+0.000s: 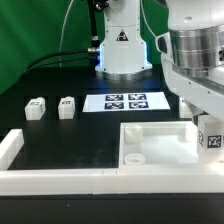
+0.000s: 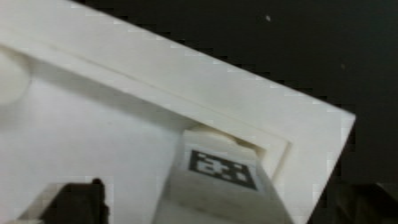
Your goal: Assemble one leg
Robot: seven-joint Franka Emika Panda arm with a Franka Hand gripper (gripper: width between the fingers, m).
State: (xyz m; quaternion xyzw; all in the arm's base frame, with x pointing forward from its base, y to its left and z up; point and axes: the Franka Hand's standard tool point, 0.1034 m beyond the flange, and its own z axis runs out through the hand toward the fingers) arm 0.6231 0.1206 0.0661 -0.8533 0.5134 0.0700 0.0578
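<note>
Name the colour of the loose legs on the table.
White, tagged black-and-white: leg and leg; exterior view.
</note>
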